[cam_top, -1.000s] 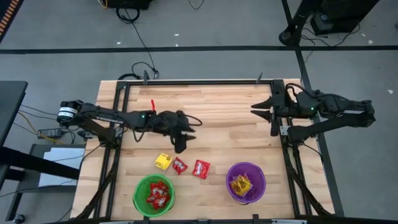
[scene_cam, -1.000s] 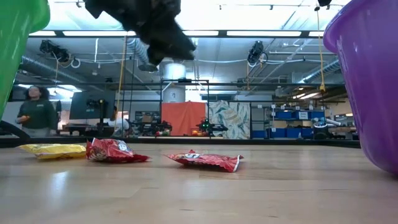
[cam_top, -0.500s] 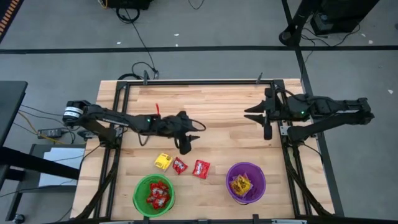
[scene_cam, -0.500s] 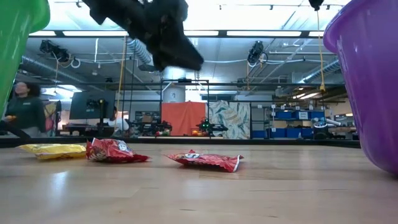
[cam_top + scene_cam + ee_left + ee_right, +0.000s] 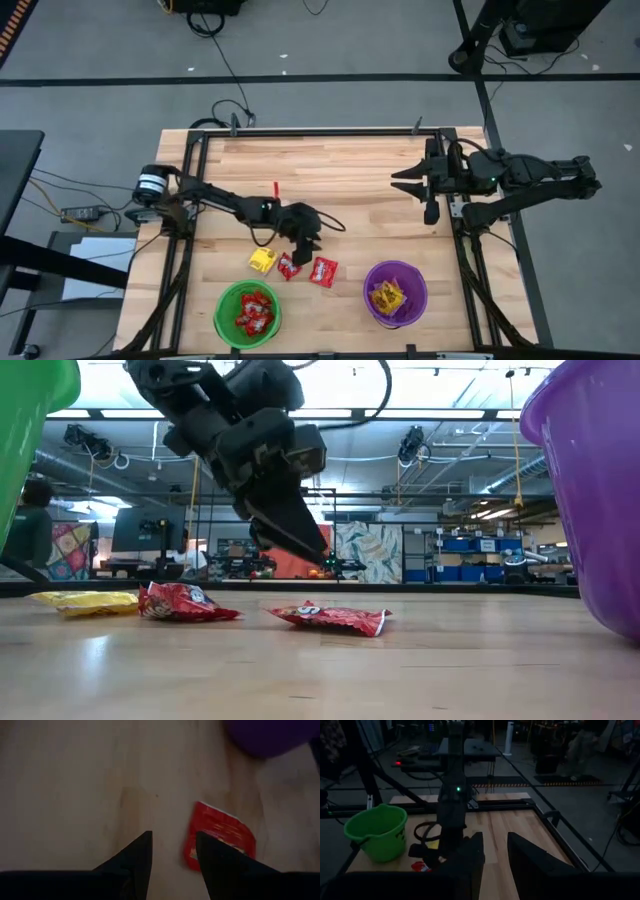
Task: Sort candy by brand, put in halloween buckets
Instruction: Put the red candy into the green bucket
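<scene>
Three loose packets are lying at lower centre of the high view: one yellow packet [image 5: 262, 260] and two red packets [image 5: 288, 266] [image 5: 323, 270]. Left gripper [image 5: 311, 245] is hovering just above them, fingers parted and gripping nothing. Right gripper [image 5: 408, 180] is waiting at right, fingers apart. Green bucket [image 5: 248, 312] is holding red candy; purple bucket [image 5: 395, 292] is holding yellow.

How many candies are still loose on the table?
3: a yellow candy nearest the green bucket, a red candy beside it, another red candy under the left end effector. Others could be hidden.
</scene>
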### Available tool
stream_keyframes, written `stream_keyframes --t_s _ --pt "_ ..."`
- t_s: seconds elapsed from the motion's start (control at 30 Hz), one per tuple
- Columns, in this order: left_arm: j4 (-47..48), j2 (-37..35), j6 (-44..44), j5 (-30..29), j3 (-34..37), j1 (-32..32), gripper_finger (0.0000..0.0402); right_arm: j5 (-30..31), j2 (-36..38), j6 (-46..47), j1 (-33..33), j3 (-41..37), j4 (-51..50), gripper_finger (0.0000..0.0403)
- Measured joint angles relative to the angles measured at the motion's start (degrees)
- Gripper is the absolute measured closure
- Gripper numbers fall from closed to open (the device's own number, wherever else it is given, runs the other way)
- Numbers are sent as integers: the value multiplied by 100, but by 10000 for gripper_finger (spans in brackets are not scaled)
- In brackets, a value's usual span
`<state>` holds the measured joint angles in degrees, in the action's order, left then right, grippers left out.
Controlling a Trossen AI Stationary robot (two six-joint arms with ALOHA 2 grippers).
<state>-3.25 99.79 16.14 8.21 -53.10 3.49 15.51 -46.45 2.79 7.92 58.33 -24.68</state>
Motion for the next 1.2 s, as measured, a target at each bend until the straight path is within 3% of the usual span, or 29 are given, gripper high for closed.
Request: stream_keyframes --t_s 0.23,0.4,0.53,0.7,0.87,1.2 --pt "-18 285 290 539 0 0 244 -20 -1 -2 0 0 -54 302" --pt "-8 496 538 1353 0 14 244 -22 -1 -2 0 0 -53 302" --pt "-56 539 532 1651 -7 62 244 -22 -1 -1 0 0 -45 302" --pt "-43 540 533 1602 -7 66 244 -22 -1 -11 0 0 -29 302" --pt "-257 540 527 1066 -7 66 244 -21 -1 -32 0 0 -25 302" --pt "-372 747 553 990 -6 81 244 -66 -1 -24 0 0 -28 302"
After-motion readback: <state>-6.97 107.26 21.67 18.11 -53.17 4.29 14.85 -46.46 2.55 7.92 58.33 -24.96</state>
